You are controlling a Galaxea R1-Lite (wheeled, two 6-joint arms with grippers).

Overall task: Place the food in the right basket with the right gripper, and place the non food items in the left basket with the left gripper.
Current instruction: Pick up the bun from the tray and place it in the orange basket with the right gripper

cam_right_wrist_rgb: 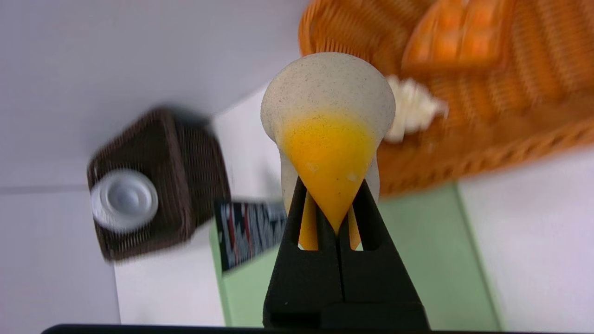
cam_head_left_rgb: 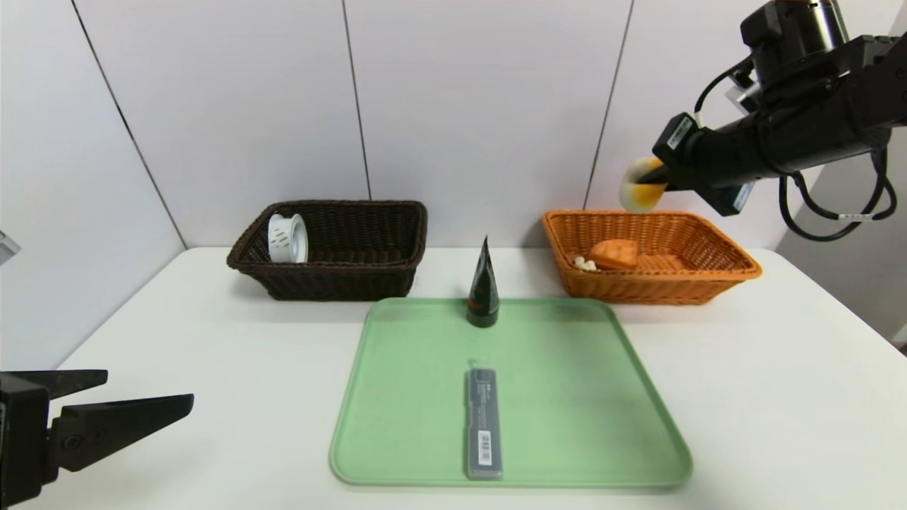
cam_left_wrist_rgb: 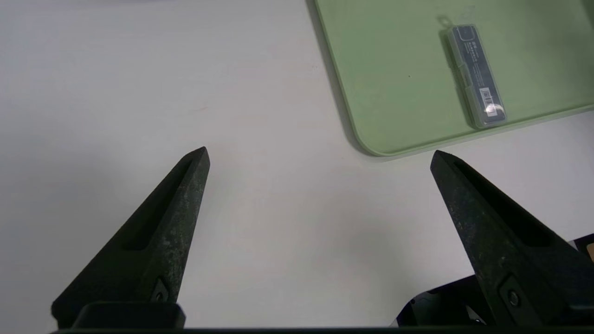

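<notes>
left hand [cam_head_left_rgb: 134, 400] idle, spread, empty by desk edge; right hand [cam_head_left_rgb: 662, 185] grasping egg piece [cam_head_left_rgb: 640, 185] above orange basket [cam_head_left_rgb: 723, 273]; case [cam_head_left_rgb: 484, 423] and tube [cam_head_left_rgb: 484, 287] remain on tray [cam_head_left_rgb: 609, 397].

Blurred white food [cam_right_wrist_rgb: 410, 109], perhaps garlic.

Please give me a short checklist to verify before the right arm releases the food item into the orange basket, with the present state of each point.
1. Right gripper shut on the yellow-and-white food piece: ok.
2. Food piece above the orange basket: ok; in the head view it hangs over the basket's back middle, and depth is hard to judge.
3. Free space in the basket beside the orange food and the small white item: ok.
4. Left gripper open, low over the table, away from the baskets: ok.
5. Non-food items on the green tray, the dark tube and the grey case, undisturbed: ok.
</notes>
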